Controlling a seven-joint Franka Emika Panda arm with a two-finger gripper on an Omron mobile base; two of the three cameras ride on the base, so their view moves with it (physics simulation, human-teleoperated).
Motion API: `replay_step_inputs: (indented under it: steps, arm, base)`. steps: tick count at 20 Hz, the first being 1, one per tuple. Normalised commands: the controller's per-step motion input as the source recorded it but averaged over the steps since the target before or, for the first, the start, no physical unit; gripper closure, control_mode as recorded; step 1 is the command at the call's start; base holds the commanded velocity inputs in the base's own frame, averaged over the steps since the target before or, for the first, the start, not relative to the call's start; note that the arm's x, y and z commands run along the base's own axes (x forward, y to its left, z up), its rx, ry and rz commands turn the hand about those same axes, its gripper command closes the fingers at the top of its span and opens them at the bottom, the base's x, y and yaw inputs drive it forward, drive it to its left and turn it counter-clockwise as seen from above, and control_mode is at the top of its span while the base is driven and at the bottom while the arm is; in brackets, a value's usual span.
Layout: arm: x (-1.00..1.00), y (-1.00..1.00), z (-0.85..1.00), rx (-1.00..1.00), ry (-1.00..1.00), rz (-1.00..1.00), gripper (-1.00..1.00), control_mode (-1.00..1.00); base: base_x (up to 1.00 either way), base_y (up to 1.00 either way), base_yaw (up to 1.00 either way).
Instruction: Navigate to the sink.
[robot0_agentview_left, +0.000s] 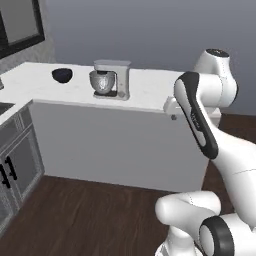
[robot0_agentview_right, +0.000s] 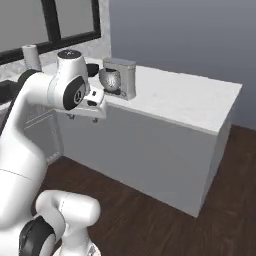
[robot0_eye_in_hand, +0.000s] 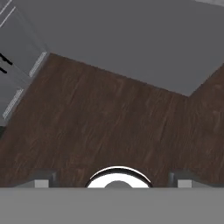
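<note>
A dark sunken patch (robot0_agentview_left: 4, 107) cuts into the white counter at the far left edge of the left base view. It may be a corner of the sink, but too little shows to tell, and no faucet or drain is in sight. My gripper (robot0_agentview_right: 82, 118) hangs in front of the counter's grey side, pointing down at the floor. In the hand view its fingertips (robot0_eye_in_hand: 43, 178) stand wide apart over the dark wood floor (robot0_eye_in_hand: 109, 122), open with nothing between them.
A white-topped counter peninsula (robot0_agentview_left: 145, 95) stands ahead, carrying a grey stand mixer (robot0_agentview_left: 111, 80) and a dark bowl (robot0_agentview_left: 62, 75). Grey cabinets (robot0_agentview_left: 15, 160) run along the left under a window (robot0_agentview_right: 30, 20). A white roll (robot0_agentview_right: 31, 57) stands by the window.
</note>
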Motion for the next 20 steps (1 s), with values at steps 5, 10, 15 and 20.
replay_step_inputs:
  steps: [5, 10, 15, 20]
  arm:
    - [0.0, 0.0, 0.0, 0.0, 0.0, 0.0, -1.0, 1.0]
    - [0.0, 0.0, 0.0, 0.0, 0.0, 0.0, -1.0, 1.0]
    - [0.0, 0.0, 0.0, 0.0, 0.0, 0.0, -1.0, 1.0]
    - [0.0, 0.0, 0.0, 0.0, 0.0, 0.0, -1.0, 1.0]
  base:
    - [0.0, 0.0, 0.98]
    - [0.24, 0.0, 0.84]
    - [1.0, -0.08, 0.47]
    - [1.0, -0.28, 0.26]
